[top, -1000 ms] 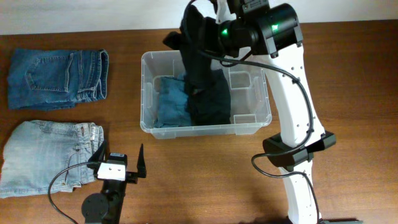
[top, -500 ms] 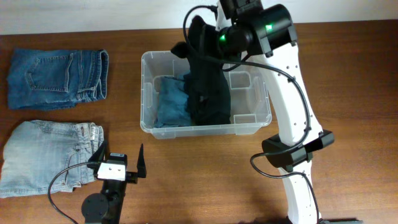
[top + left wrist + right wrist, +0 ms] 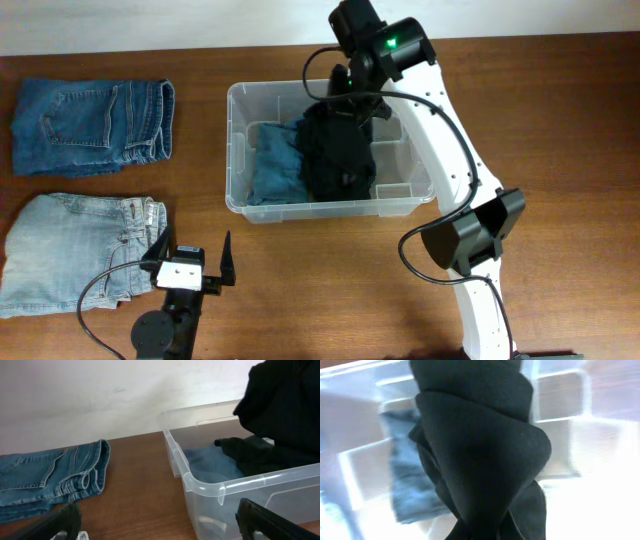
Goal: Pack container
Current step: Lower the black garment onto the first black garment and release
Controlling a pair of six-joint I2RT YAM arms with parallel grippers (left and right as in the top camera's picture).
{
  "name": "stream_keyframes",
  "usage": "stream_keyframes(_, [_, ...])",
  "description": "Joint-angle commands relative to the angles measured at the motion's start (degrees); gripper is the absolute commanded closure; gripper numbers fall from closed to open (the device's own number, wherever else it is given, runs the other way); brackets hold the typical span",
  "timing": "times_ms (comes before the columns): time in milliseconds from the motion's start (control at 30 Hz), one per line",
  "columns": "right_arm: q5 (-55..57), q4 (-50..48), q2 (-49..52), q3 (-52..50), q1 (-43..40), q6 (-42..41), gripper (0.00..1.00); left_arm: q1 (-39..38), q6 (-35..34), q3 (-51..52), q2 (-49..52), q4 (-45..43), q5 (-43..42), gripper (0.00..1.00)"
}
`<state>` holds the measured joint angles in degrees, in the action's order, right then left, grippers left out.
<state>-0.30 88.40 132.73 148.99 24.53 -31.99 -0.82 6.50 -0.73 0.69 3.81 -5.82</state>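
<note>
Your right arm (image 3: 482,310) is white links joined by black housings (image 3: 470,235), with a green light (image 3: 388,42) glowing on the black wrist and a thin black cable (image 3: 403,255) looping beside it. Your left gripper (image 3: 190,247) has black fingers (image 3: 227,262) either side of a white block (image 3: 182,270), with a round black base (image 3: 152,333) behind.

The left arm (image 3: 160,328) sits folded at the near edge. Its left gripper (image 3: 192,256) points away from the base, level and well above the surface. Its jaws are spread wide, and both dark fingers (image 3: 264,519) hold nothing. The white right arm (image 3: 455,160) rises from its base, bends at the elbow and stretches far forward. Its wrist is tipped downward. The right gripper (image 3: 346,90) is clamped tight on a black garment (image 3: 480,455), which hangs from it.
</note>
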Motion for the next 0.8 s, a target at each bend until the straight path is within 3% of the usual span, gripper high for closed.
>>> stream_keyframes(0, [9.3,0.3,-1.0,0.1,0.1,0.4,0.96,0.3,0.9,0.2,-0.3,0.1,-0.4,0.01])
stream_keyframes(367, [19.9,2.4,-1.0,0.0,0.1,0.7,0.96,0.3,0.9,0.2,-0.3,0.1,-0.4,0.01])
stream_keyframes(767, [20.7,2.3,1.6,-0.3,0.1,2.6,0.96,0.3,0.9,0.2,-0.3,0.2,-0.4,0.01])
